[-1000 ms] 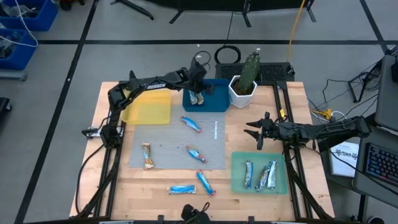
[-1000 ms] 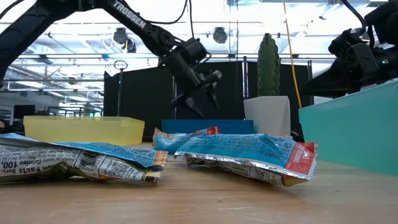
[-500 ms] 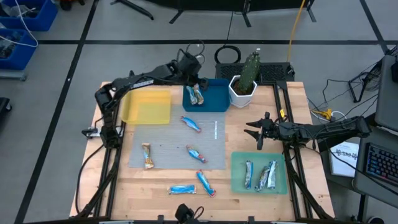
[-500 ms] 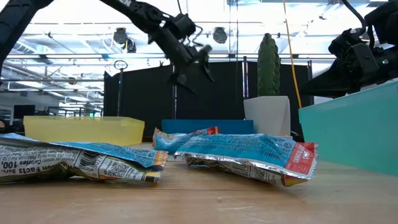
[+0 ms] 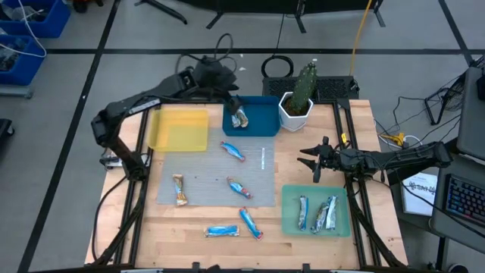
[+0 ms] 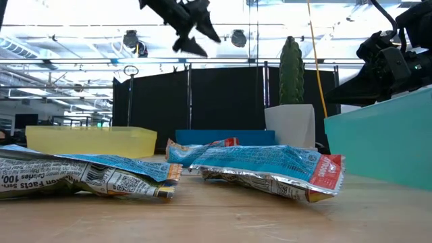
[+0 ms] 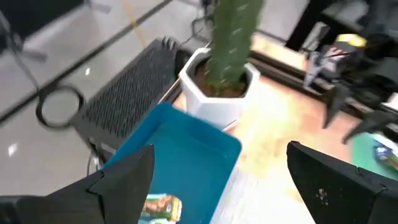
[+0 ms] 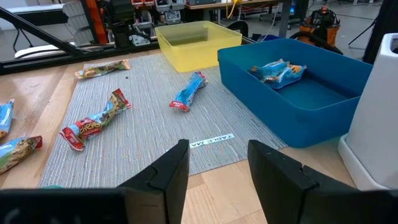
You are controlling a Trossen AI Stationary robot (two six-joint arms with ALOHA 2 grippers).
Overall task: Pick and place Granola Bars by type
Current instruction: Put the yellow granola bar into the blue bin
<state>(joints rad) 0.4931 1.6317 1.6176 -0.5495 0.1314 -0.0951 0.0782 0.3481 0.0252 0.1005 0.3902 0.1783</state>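
Observation:
Blue-wrapped bars (image 5: 241,117) lie flat in the blue tray (image 5: 260,125), also seen as bars (image 8: 278,70) in the right wrist view. Three bars lie on the grey mat: a blue bar (image 5: 233,150), a second blue bar (image 5: 239,187) and a brownish bar (image 5: 179,189). Two more (image 5: 222,230) (image 5: 250,222) lie on the wood near the near edge. Several bars (image 5: 316,214) rest in the green tray (image 5: 290,199). My left gripper (image 5: 232,98) (image 7: 217,186) hangs open, high above the blue tray's far left corner. My right gripper (image 5: 314,163) (image 8: 217,165) waits open, right of the mat.
A yellow tray (image 5: 182,129) sits left of the blue tray. A potted cactus (image 5: 297,102) stands right beside the blue tray's right side. The grey mat (image 5: 204,163) covers the table's middle. Cables and a keyboard (image 5: 462,197) lie beyond the table's right edge.
My left gripper has risen well clear of the blue tray and drawn back toward the table's far left, its elbow swinging out to the left. The bars in the blue tray have stayed where they lay. My right arm has kept still.

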